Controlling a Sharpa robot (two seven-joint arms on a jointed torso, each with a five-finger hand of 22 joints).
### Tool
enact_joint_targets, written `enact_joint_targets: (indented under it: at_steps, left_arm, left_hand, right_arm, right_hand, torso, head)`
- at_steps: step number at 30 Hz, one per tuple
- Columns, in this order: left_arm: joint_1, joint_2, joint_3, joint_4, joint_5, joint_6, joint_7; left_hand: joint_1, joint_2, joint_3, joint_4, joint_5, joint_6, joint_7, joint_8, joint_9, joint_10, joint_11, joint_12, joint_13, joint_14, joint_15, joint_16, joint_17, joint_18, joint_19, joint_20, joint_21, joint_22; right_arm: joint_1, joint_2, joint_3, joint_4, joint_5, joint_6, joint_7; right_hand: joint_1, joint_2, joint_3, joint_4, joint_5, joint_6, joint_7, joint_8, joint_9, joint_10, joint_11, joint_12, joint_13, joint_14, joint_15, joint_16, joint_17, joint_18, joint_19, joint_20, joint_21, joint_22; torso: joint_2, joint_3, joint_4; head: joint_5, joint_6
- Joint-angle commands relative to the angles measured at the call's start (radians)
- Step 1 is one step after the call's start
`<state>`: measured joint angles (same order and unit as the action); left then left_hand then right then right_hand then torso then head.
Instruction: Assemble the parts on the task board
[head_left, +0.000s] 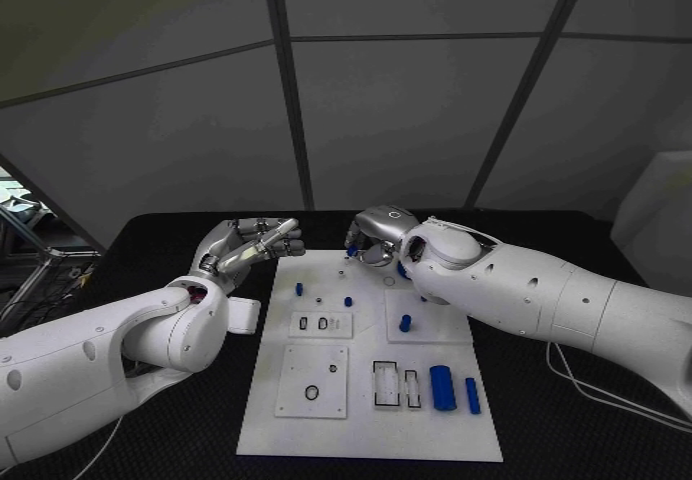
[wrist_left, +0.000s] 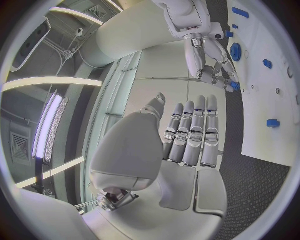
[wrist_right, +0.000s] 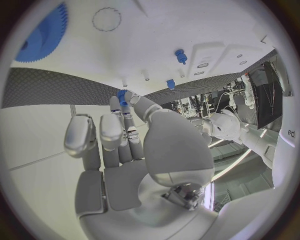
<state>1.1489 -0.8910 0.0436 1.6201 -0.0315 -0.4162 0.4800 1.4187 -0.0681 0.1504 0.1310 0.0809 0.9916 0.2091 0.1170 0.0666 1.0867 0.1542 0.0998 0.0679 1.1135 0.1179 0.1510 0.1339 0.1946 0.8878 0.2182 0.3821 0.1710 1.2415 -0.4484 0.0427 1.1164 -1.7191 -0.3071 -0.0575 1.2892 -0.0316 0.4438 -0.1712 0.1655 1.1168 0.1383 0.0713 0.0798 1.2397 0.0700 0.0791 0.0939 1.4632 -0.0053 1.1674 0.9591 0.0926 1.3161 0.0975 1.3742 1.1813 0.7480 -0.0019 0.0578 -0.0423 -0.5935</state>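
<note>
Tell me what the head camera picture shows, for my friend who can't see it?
Two white robot arms reach over a white task board on a black table. The right hand pinches a small blue part at the board's far edge; the left hand hovers beside it, holding nothing. More blue parts sit on the board.
</note>
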Motion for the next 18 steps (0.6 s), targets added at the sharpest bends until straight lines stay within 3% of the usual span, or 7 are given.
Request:
enact_joint_targets:
  at_steps: [1, 16, 18]
  left_arm:
    - [0.003, 0.002, 0.001, 0.0, -0.005, 0.016, -0.001]
    - [0.006, 0.002, 0.001, 0.004, -0.005, 0.018, -0.002]
    - [0.007, 0.003, 0.001, 0.004, -0.005, 0.018, -0.002]
  left_hand:
    - [-0.009, -0.001, -0.001, -0.005, 0.001, 0.002, 0.008, -0.005, -0.001, -0.002, 0.007, -0.004, -0.001, -0.006, -0.001, -0.005, 0.001, -0.014, -0.001, 0.007, 0.002, -0.001]
    - [-0.01, 0.0, -0.001, -0.005, 0.001, 0.002, 0.008, -0.006, -0.001, -0.003, 0.008, -0.005, -0.001, -0.007, -0.001, -0.007, 0.001, -0.014, -0.002, 0.007, 0.001, -0.002]
    - [-0.01, 0.0, -0.001, -0.005, 0.001, 0.002, 0.008, -0.006, -0.001, -0.003, 0.008, -0.005, -0.001, -0.007, -0.001, -0.007, 0.001, -0.014, -0.002, 0.007, 0.001, -0.002]
  right_arm:
    - [0.003, 0.009, 0.0, -0.008, 0.007, 0.031, 0.014]
    - [0.003, 0.044, 0.0, -0.062, -0.005, 0.059, 0.011]
    - [0.003, 0.047, 0.0, -0.067, -0.006, 0.065, 0.01]
  right_hand:
    - [-0.005, -0.009, 0.002, 0.006, 0.002, 0.0, 0.008, 0.0, 0.0, -0.001, 0.005, -0.007, 0.0, 0.037, -0.001, 0.009, 0.009, -0.017, 0.014, 0.0, 0.009, 0.011]
    - [-0.009, -0.011, 0.002, 0.009, 0.002, -0.002, 0.008, -0.002, 0.0, -0.002, 0.005, -0.008, 0.0, 0.036, 0.0, 0.014, 0.012, -0.017, 0.016, 0.001, 0.012, 0.016]
    - [-0.009, -0.011, 0.002, 0.009, 0.002, -0.002, 0.008, -0.002, 0.0, -0.002, 0.005, -0.008, 0.0, 0.036, 0.0, 0.014, 0.012, -0.017, 0.016, 0.001, 0.012, 0.016]
  torso:
    - [0.0, 0.0015, -0.0029]
    - [0.002, -0.0004, -0.0009]
    - [0.001, 0.0009, -0.0022]
  head:
    - [0.001, 0.001]
    - [0.002, -0.006]
    - [0.004, -0.008]
